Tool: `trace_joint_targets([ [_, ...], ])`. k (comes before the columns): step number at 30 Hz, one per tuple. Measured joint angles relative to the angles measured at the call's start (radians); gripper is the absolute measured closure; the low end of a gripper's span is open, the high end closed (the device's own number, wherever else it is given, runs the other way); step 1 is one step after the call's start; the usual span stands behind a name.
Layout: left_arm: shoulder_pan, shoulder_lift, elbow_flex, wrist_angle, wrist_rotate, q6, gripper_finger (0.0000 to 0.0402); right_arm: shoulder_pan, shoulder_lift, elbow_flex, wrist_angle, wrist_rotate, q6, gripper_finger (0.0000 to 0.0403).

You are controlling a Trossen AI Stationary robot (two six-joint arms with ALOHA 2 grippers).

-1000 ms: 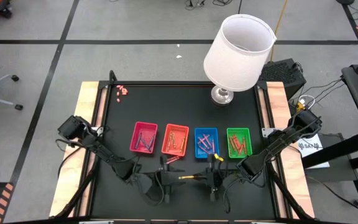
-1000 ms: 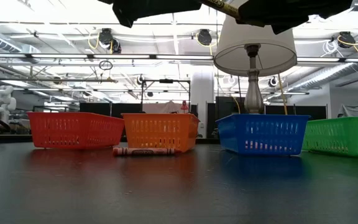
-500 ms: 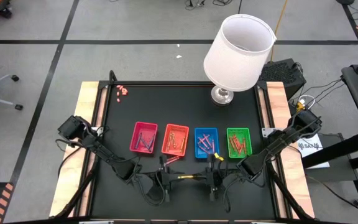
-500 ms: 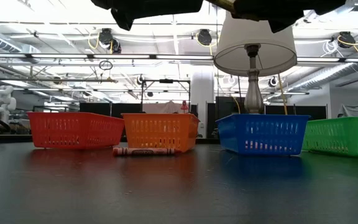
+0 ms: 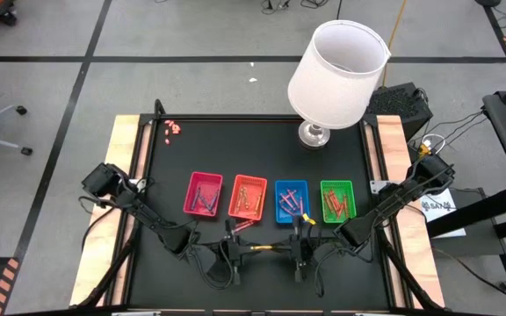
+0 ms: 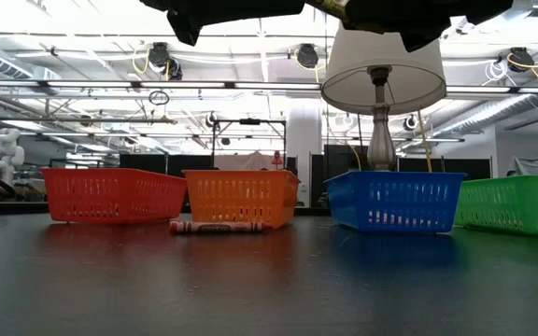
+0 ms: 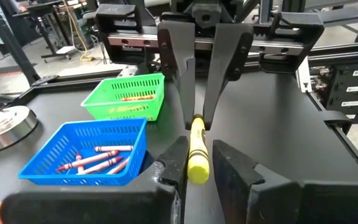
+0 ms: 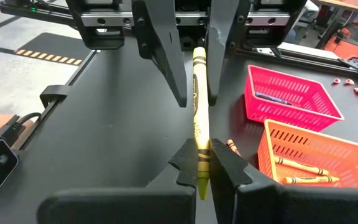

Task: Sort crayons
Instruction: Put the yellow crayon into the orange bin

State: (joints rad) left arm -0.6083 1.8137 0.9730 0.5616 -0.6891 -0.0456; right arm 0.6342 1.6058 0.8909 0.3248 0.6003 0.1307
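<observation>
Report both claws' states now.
Left claw: closed on the yellow wax crayon.
Right claw: shut on the same crayon's other end.

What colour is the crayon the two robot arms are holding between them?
Yellow. The crayon shows best in the right wrist view.

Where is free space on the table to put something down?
The black table is bare between the lamp and the four trays. It is crowded where the left gripper and right gripper share the yellow crayon.
</observation>
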Motion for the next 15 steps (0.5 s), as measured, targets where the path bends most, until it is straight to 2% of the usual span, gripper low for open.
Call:
trace_joint_targets([
  [11, 0.000, 0.000, 0.000, 0.017, 0.010, -0.001, 0.0331, 0.000, 0.000, 0.000, -0.001, -0.002, 0.000, 0.0398],
  [15, 0.001, 0.000, 0.000, 0.017, 0.032, -0.002, 0.0344, 0.000, 0.000, 0.000, -0.002, -0.007, 0.000, 0.0398],
])
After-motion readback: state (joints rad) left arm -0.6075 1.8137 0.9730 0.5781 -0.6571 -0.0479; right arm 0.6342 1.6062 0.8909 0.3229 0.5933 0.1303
